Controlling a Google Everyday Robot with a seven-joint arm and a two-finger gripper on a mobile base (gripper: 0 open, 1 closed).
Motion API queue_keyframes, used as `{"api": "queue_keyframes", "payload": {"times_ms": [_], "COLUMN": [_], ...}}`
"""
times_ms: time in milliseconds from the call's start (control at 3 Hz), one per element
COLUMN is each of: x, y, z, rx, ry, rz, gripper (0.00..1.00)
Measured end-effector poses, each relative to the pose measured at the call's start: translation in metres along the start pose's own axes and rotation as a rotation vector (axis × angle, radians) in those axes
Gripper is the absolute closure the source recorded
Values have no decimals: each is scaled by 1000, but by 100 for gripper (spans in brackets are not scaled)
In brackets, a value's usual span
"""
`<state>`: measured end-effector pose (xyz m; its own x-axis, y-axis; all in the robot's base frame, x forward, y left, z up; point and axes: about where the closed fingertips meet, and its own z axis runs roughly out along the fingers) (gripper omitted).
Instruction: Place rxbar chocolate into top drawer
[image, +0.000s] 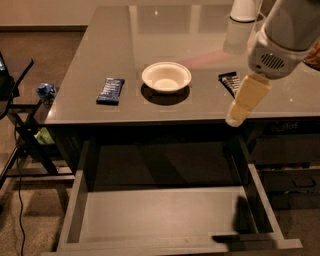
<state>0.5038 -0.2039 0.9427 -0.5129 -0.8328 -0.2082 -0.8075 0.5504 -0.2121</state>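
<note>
The surface (100, 50) sat above the drawer (150, 212), which stood wide open. The gripper (235, 118) hung at the surface's front right edge; open or closed, I couldn't tell. The rxbar (228, 80) lay just behind it, right of the bowl (166, 76).

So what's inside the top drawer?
The drawer shows only its bare grey bottom; its rear is hidden under the table. The rxbar lies on the table, partly covered by the tool above the front edge.
</note>
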Motion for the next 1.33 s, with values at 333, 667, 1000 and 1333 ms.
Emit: {"api": "queue_keyframes", "payload": {"times_ms": [333,667,1000,1333], "x": [0,-3,-7,-10], "y": [0,1,-9,-22], "z": [1,6,41,62], "rx": [0,13,8,16], "ry": [0,14,57,81], "rz": [3,6,56,96], "gripper": [0,0,0,0]}}
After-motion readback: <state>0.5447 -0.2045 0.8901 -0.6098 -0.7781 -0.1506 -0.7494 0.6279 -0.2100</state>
